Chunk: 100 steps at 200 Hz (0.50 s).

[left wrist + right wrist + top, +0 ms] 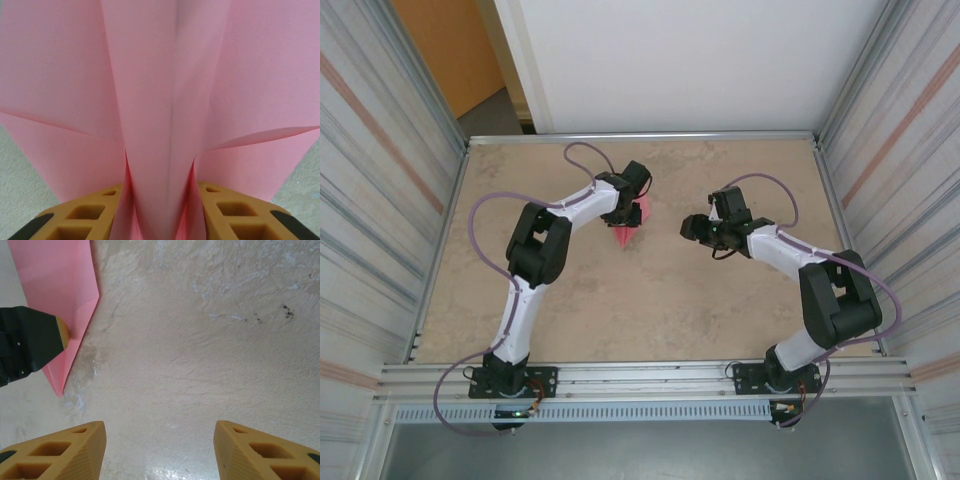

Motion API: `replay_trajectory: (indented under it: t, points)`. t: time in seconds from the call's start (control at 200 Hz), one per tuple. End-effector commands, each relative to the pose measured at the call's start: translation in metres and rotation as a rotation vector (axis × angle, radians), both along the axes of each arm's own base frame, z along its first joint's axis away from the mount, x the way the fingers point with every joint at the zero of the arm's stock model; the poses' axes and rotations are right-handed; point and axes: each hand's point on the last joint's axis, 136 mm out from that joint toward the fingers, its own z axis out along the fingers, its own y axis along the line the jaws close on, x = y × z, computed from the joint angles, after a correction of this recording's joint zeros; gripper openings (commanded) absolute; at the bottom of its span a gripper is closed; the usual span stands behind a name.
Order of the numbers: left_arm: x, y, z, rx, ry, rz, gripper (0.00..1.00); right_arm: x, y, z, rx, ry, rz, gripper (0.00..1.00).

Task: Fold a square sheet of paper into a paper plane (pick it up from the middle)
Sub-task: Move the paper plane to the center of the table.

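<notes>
The paper plane (626, 232) is a pink-red pointed dart under my left gripper (632, 212), left of the table's middle, with its tip toward the near side. In the left wrist view its centre ridge (165, 100) stands between the parted orange fingers (90, 215), and the folded layers bow out against both pads. My left gripper (160, 187) stands partly open around that ridge. My right gripper (688, 228) hovers to the right of the plane, open over bare table (160, 427), with nothing between its fingers. The plane's tip (62, 375) and a left finger (30, 342) lie at its view's left edge.
The table (650, 310) is a beige mottled board fenced by metal rails at the sides and near edge. A white wall stands behind it. Both arms' purple cables loop above the board.
</notes>
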Motion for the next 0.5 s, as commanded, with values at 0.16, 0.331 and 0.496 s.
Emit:
replay_trajectory:
  t: [0.16, 0.331, 0.496]
  points:
    - [0.001, 0.003, 0.024, -0.036, -0.007, 0.031, 0.43, 0.008, -0.011, 0.009, -0.025, -0.026, -0.011, 0.59]
    - [0.002, 0.004, 0.077, -0.09, -0.107, 0.034, 0.53, 0.016, -0.037, 0.045, -0.084, -0.11, -0.067, 0.63]
    - [-0.007, 0.017, 0.129, -0.142, -0.22, 0.049, 0.61, 0.016, -0.075, 0.087, -0.204, -0.219, -0.142, 0.72]
